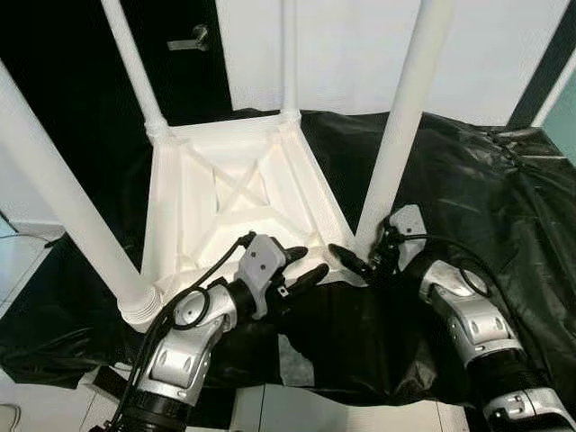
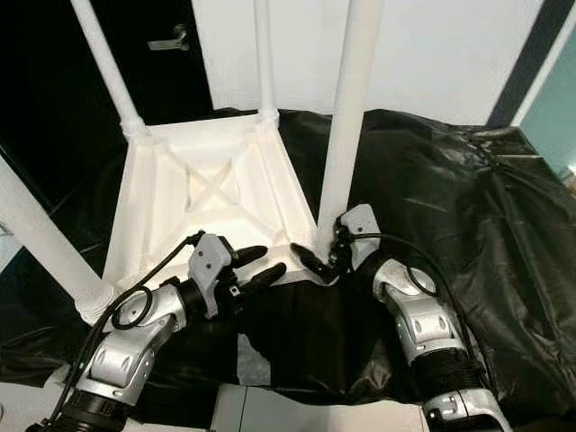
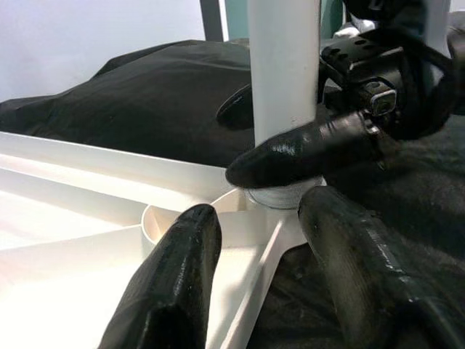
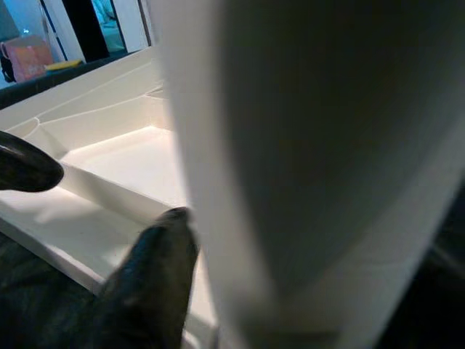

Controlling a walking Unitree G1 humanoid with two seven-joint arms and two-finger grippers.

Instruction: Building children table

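Gripping the leg (image 1: 400, 135) at its base, centre-right of frame, the right gripper (image 1: 360, 263) risks tilting it in the tabletop (image 1: 225, 207) socket; the left gripper (image 1: 301, 265) hovers spread wide beside it.

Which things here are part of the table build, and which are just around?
In the job:
- white plastic table top, upside down
- white round leg at its near right corner, with the right claw around its base
- the other three white legs
- left claw, open beside the same corner

Just around:
- black plastic sheet under the table
- metal door handle
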